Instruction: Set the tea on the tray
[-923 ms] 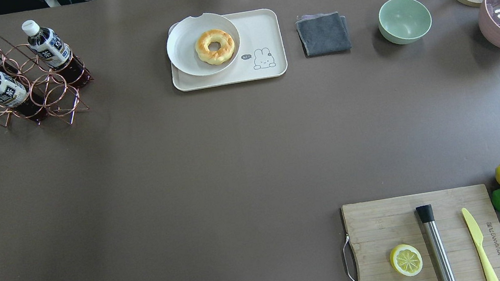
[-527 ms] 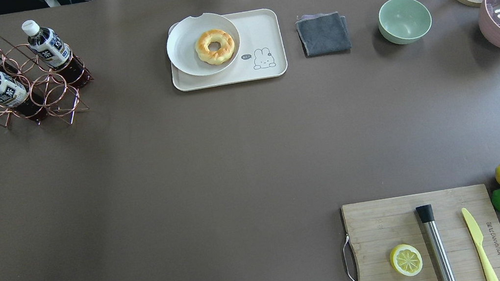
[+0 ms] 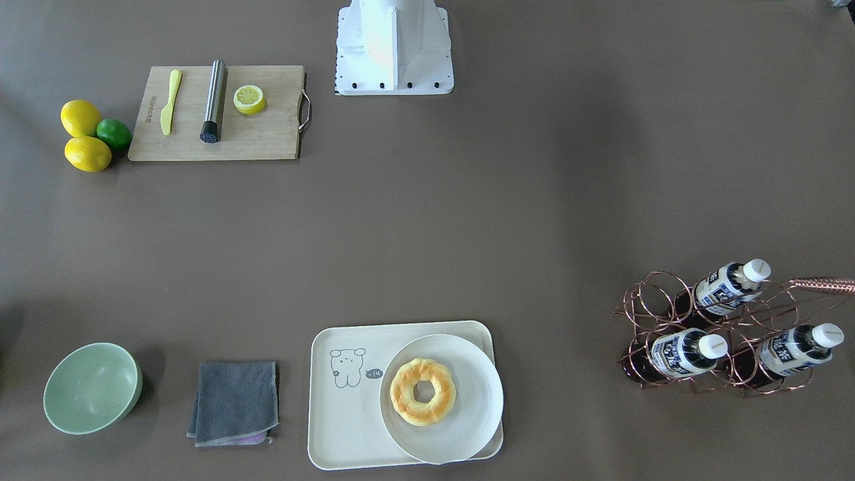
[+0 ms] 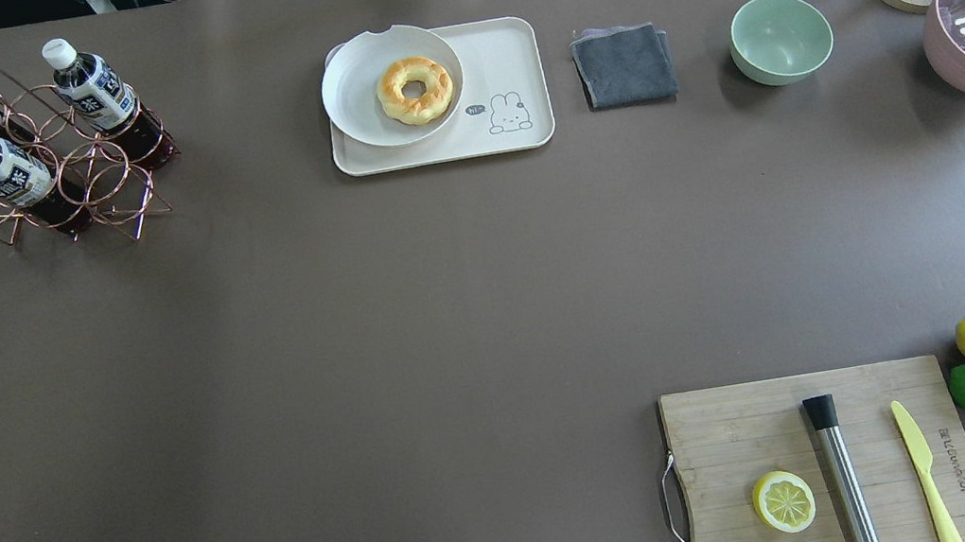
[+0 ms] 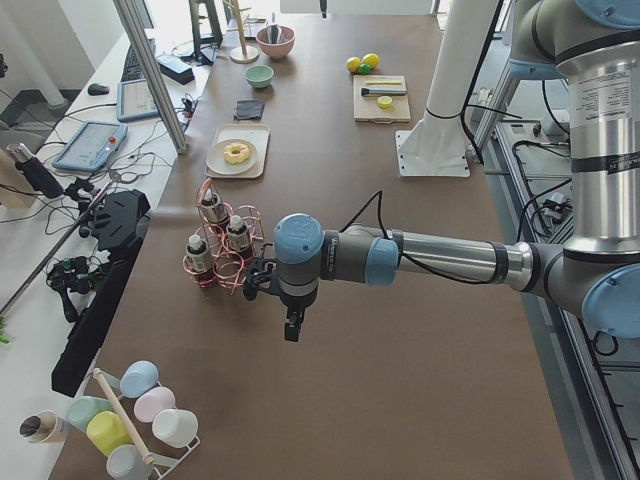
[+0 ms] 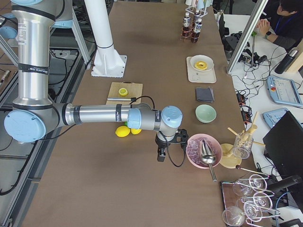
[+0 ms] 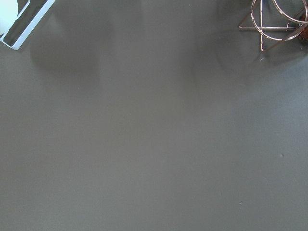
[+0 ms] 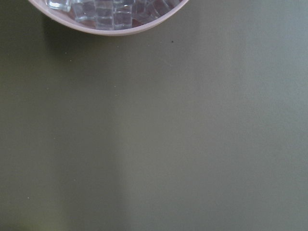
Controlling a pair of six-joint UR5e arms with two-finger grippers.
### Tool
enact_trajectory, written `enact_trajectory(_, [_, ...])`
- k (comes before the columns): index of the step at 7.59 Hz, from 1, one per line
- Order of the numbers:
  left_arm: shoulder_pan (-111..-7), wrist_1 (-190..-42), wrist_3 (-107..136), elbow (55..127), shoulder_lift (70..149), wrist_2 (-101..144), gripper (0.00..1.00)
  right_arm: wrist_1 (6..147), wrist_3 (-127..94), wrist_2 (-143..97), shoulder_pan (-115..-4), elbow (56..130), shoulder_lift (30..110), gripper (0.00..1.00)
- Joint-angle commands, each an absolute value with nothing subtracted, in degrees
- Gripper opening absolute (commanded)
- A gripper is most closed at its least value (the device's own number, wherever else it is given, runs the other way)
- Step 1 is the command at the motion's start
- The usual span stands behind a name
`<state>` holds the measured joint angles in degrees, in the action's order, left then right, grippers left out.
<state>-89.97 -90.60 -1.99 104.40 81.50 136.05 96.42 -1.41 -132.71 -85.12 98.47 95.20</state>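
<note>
As the plate (image 4: 350, 90) overhangs the tray (image 4: 507, 47), tea (image 4: 95, 95) stands apart.

My left arm (image 5: 440, 262) and right arm (image 6: 94, 114) are silver tubes with pale blue joint caps. Black cables (image 5: 377, 194) loop to the black left tool (image 5: 291, 328) and right tool (image 6: 161, 155). White pedestal (image 3: 394, 47), dark bolts.

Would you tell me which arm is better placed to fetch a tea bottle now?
Left: the left gripper hovers beside the tea bottles; the right gripper is by the ice bowl.
</note>
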Motion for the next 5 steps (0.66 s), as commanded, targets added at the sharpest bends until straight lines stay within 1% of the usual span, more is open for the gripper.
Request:
enact_trajectory(1, [-90.00,-90.53,-1.93,104.42,81.47,135.88,0.99,96.42,-1.41,-132.98,-85.43,99.40,95.45,1.00])
enact_trajectory(5, [-90.70,-90.79,-1.49,104.24,82.44,135.97,0.99,96.42,-1.41,-134.63,-86.74,100.02,96.42,1.00])
